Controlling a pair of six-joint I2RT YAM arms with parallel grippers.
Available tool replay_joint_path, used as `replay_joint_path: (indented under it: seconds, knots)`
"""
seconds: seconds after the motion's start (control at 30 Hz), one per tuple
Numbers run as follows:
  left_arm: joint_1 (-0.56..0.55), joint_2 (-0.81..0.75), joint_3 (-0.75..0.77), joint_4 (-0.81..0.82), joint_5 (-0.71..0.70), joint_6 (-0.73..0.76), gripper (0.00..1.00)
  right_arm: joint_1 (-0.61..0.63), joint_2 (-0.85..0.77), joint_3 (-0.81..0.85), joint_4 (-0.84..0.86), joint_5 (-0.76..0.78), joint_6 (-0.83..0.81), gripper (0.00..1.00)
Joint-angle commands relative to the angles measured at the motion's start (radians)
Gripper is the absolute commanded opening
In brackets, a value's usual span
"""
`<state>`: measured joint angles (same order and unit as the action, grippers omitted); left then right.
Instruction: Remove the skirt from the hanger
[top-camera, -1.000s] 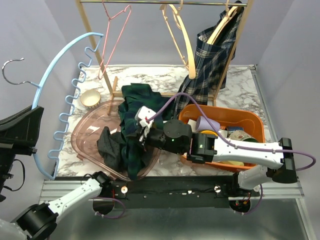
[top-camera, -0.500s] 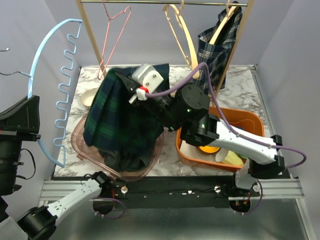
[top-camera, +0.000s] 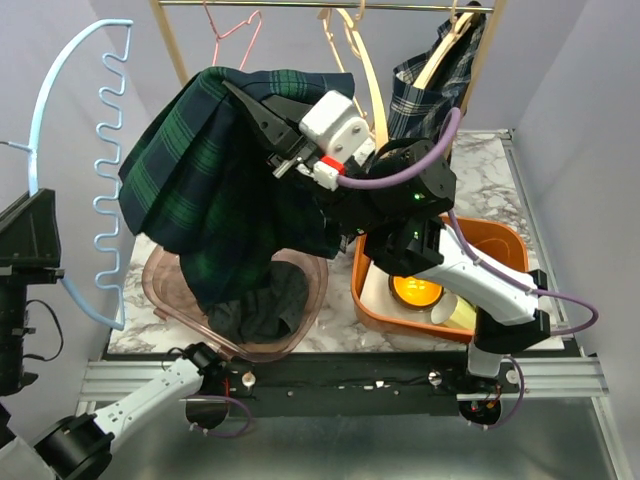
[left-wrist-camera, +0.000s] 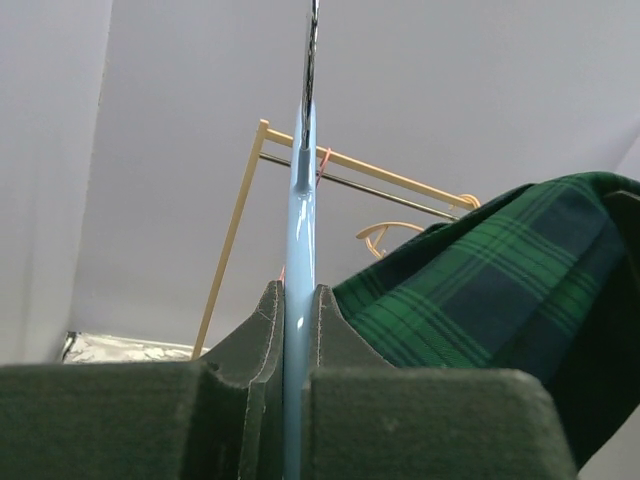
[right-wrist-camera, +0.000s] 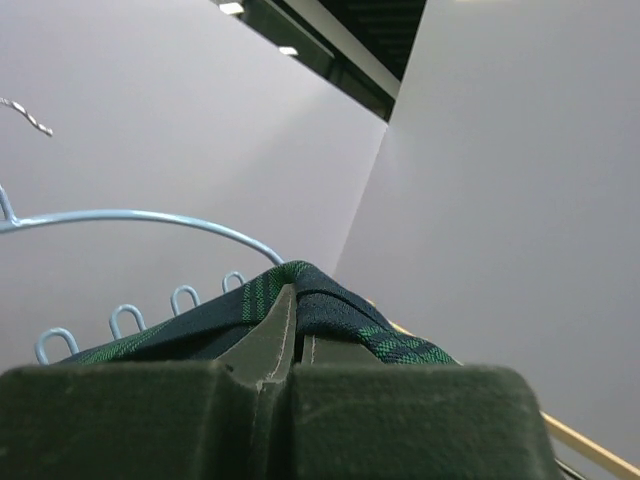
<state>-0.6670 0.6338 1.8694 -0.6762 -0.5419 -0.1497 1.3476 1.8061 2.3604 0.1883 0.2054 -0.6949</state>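
The dark green plaid skirt (top-camera: 200, 170) hangs high over the table, its waistband pinched in my right gripper (top-camera: 252, 108), which is shut on it. The fold drapes over my fingertips in the right wrist view, where the skirt (right-wrist-camera: 330, 310) fills the middle. Its lower end trails into the pink tub (top-camera: 160, 290). The light blue hanger (top-camera: 100, 180) with a wavy inner edge stands upright at the far left, beside the skirt. My left gripper (left-wrist-camera: 297, 305) is shut on the hanger (left-wrist-camera: 300, 200) just below its metal hook.
A dark garment (top-camera: 270, 300) lies in the tub. An orange bin (top-camera: 500, 235) of kitchen items sits at the right, under my right arm. The wooden rack (top-camera: 175, 50) behind carries a pink hanger (top-camera: 228, 22), a wooden hanger (top-camera: 368, 75) and a blue plaid garment (top-camera: 425, 90).
My right gripper has risen from the tub up and back-left, lifting the skirt and spreading it out. The hanger has swung more upright and further left.
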Motion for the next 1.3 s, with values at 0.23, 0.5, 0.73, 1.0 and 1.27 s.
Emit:
replay_joint_path:
  seconds: [0.23,0.5,0.73,1.0,1.27]
  knots:
    - [0.000,-0.040,0.000,0.095,-0.013,0.042,0.00,0.001,-0.080,-0.060,0.164,-0.143,0.178,0.01]
    - [0.000,-0.033,-0.010,0.086,0.000,0.056,0.00,0.002,-0.200,-0.646,0.367,-0.025,0.339,0.01]
    - [0.000,-0.020,-0.061,0.119,-0.010,0.075,0.00,-0.002,-0.073,-0.594,0.349,0.061,0.293,0.01]
    - [0.000,-0.019,-0.101,0.171,-0.010,0.078,0.00,-0.005,0.016,-0.602,0.418,0.124,0.458,0.01]
    - [0.000,-0.006,-0.119,0.185,-0.027,0.096,0.00,-0.005,0.056,-0.623,0.439,0.013,0.764,0.01]
